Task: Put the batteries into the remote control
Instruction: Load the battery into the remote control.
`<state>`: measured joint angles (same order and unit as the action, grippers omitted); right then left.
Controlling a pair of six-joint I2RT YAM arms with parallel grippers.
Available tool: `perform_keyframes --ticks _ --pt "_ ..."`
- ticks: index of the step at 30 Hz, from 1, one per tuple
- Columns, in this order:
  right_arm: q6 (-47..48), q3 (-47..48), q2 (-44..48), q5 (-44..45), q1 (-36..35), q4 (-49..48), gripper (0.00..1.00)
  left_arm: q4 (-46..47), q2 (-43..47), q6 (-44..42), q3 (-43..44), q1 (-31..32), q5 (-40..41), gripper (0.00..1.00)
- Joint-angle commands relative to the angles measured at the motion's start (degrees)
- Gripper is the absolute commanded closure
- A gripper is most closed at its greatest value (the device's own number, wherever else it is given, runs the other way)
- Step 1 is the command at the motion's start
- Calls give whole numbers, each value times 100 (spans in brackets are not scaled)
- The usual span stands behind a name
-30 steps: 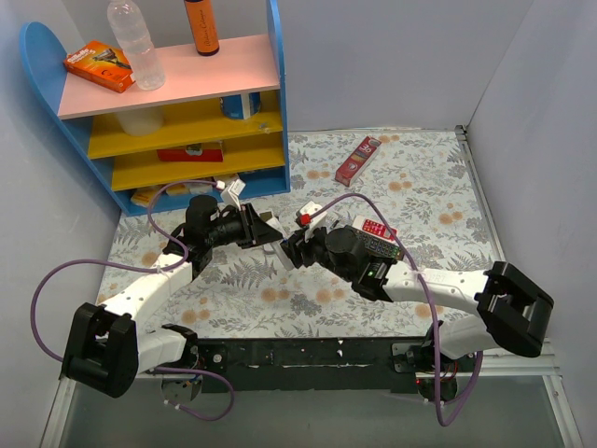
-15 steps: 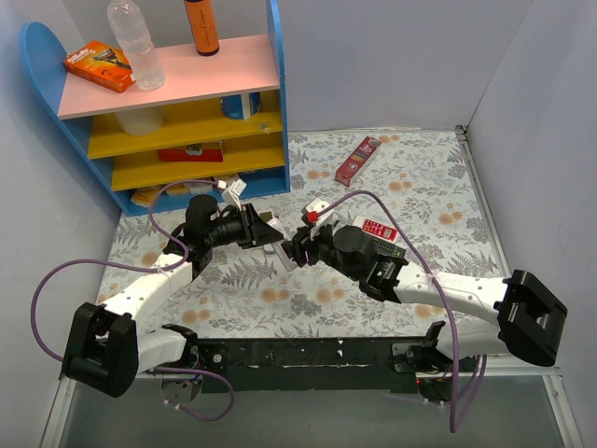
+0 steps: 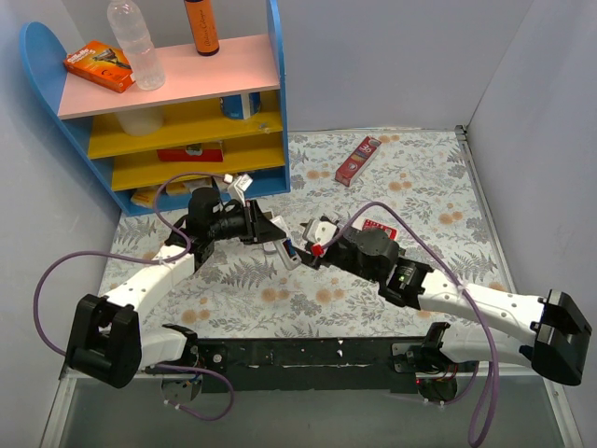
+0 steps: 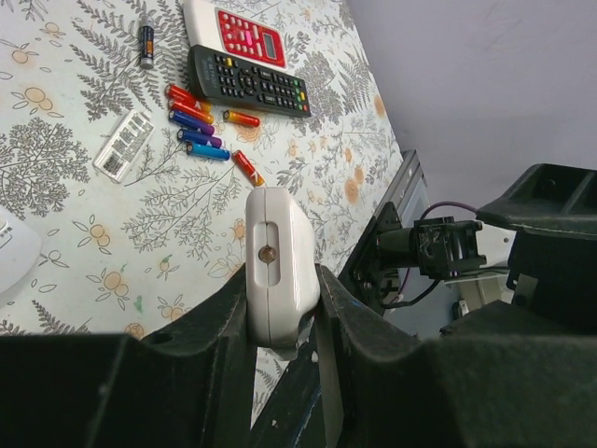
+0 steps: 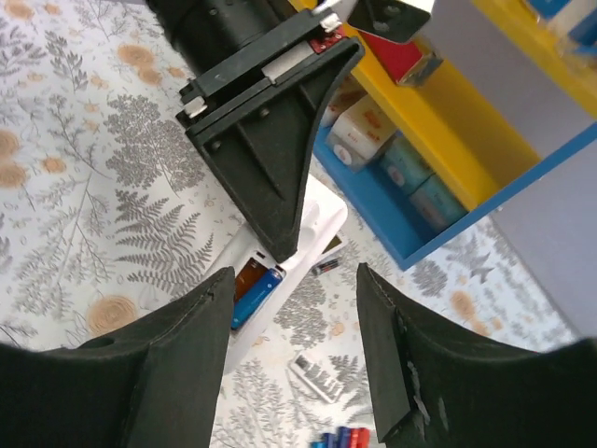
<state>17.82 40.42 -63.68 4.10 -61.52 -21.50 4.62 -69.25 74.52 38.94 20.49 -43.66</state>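
My left gripper [image 4: 280,285] is shut on the white remote control [image 4: 278,233] and holds it above the table, end toward its camera. In the right wrist view the remote [image 5: 308,233] shows its open battery bay with a blue battery [image 5: 255,295] lying in it. My right gripper [image 5: 291,359] is open and empty, just in front of that bay. From the top view the left gripper [image 3: 269,231], the remote [image 3: 286,252] and the right gripper [image 3: 308,245] meet at mid-table. Several loose red, orange and blue batteries [image 4: 201,126] lie on the cloth.
A black remote [image 4: 247,84] and a red-and-white calculator [image 4: 238,33] lie beside the loose cells. The striped battery cover [image 4: 124,147] and a dark cell [image 4: 146,45] lie nearby. A blue shelf unit [image 3: 177,112] stands back left; a red box [image 3: 358,159] lies behind.
My right arm has raised and turned its gripper, keeping it near the remote. The left gripper with the remote has barely moved.
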Motion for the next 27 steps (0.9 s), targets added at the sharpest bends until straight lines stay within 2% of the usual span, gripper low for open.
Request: perform_keyframes --ticks 1,4,8,11,22,27 --pt "1775 -254 400 -576 8 -91 38 -390 -27 -482 412 34 -380 100" --pt "2451 -386 444 -936 43 -48 39 -698 -71 -745 535 34 -415 100" --pt "2831 -150 138 -1673 87 452 44 -884 -132 -948 632 25 -564 100" --pt "2946 9 -73 -1877 113 559 47 -1025 -176 -1080 694 34 -635 100" --pt "3016 255 -435 -2001 298 524 55 -1253 -229 -1326 773 34 -723 100" --pt "2964 299 -531 -2062 333 524 63 -1262 -211 -1352 773 34 -749 100"
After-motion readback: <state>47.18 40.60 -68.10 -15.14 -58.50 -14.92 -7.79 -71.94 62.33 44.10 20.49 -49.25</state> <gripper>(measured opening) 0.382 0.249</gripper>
